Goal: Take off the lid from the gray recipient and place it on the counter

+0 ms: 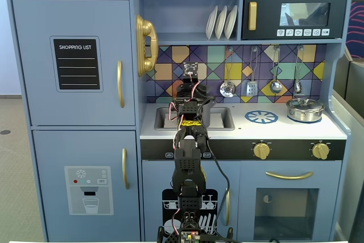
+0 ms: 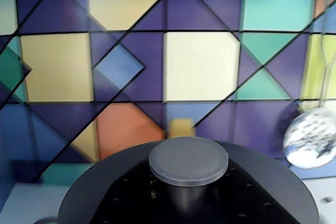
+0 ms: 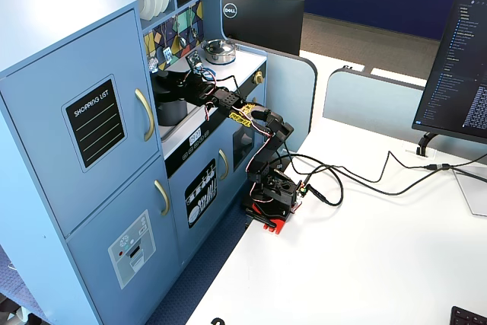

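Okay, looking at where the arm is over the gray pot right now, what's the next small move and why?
Probably lift the lid clear of the pot by its knob: the wrist view shows the knob centred just below, the lid apparently still on the gray pot in the sink, and the fingers around the knob.

Brightness: all three pictures are evenly and brightly lit, with daylight-like room light and no dark corners.
Shadows: soft only; a faint one lies in the recessed sink of the white flat counter [image 1: 244, 131] in a fixed view.
Glare: bright highlights sit on the shiny perforated steel ladle [image 2: 311, 137] and on the shiny low steel pot [image 1: 305, 108].
Focus, wrist view: soft overall; the coloured geometric tile backsplash [image 2: 199, 66] has smeared edges, and the matte dark gray round lid [image 2: 189, 161] is slightly sharper on its knob.
Focus, fixed views: sharp.
Distortion: none evident at the edges.
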